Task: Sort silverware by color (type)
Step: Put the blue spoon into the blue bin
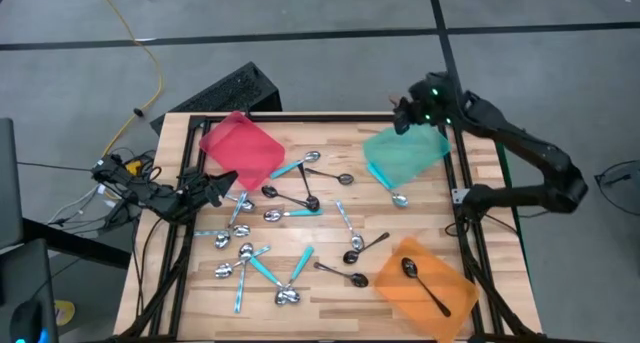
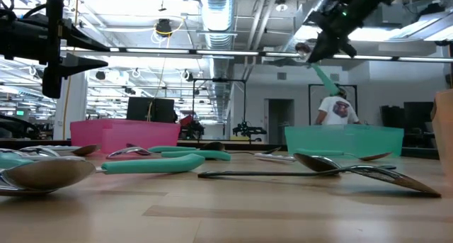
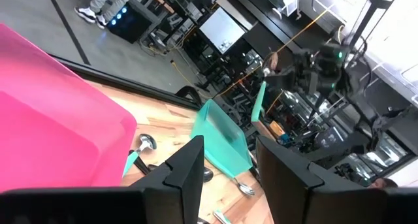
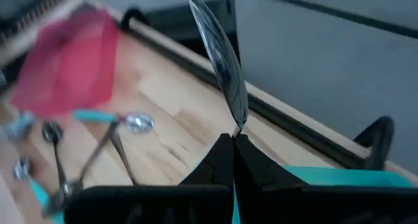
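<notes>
1. Fingers of the left gripper [image 1: 228, 181] stand partly apart with nothing between them, at centre left of the high view, just beside the red tray [image 1: 241, 148]. In the left wrist view the two dark fingers [image 3: 189, 164] show a clear gap.
2. Red tray, upper left of the table: appears empty, though its near wall hides part of the floor, so not certain.
3. Loose silverware [image 1: 262, 263] is scattered over the middle of the frame: shiny silver spoons, teal-handled spoons [image 1: 296, 212] and black spoons [image 1: 343, 274] lie mixed, some crossing each other. Most of the sorting is left to do.
4. Teal tray [image 1: 398, 155], upper right: one teal-handled spoon lies on the table against the tray's lower edge, so it is not in the tray.
5. Orange tray [image 1: 425, 295], lower right: one black spoon [image 1: 424, 283] lies inside. That one is done.
6. Right gripper [image 1: 412, 113], upper right, hangs above the teal tray's far corner, pinched tight on a teal-handled spoon [image 4: 221, 61]; the right wrist view shows the bowl sticking out past the closed tips. Judged step: delivery into the teal tray.
</notes>
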